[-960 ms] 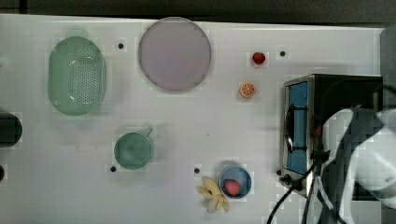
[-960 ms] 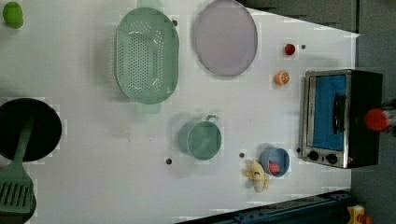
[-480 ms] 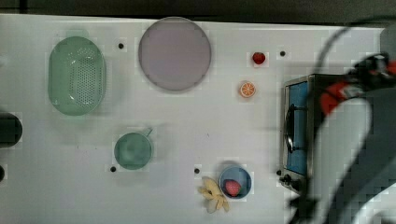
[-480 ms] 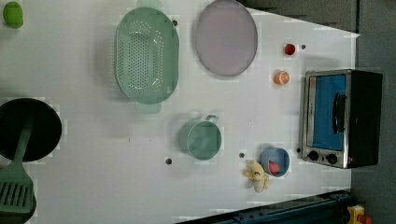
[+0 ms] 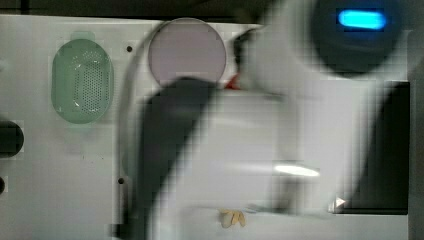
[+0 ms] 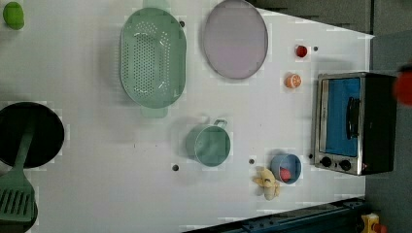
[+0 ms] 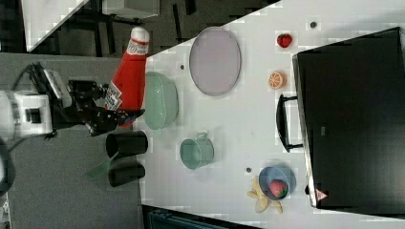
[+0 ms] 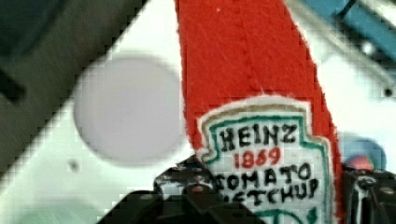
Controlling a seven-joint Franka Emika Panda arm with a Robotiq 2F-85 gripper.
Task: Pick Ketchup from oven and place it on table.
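The gripper (image 7: 102, 112) is closed on the lower body of the ketchup bottle (image 7: 130, 71), with the dark fingers (image 8: 187, 189) seated on either side of the white label; in the wrist view the red body fills the frame above the jaws and the grip looks firm. In the right view the bottle is held in the air with its white cap pointing away from the gripper, and it hangs well apart from the oven (image 7: 351, 119), over the part of the scene beside the green colander (image 7: 160, 100). Compared with a second ago, the arm (image 5: 235, 150) has swung across the top view: it was then at the oven end of the table, and now its blurred bulk covers the middle of the table (image 6: 97, 145), hiding the mug and the small bowl. In the left view the oven (image 6: 352, 121) stands with its door shut and nothing red behind the glass; a red blur sits at the left view's right edge. Judgement: extraction from the oven is complete and the transfer phase is under way. The remaining step is to lower the bottle onto a bare patch of table, clear of the colander, the mug (image 6: 209, 143) and the plate (image 6: 235, 39), then release
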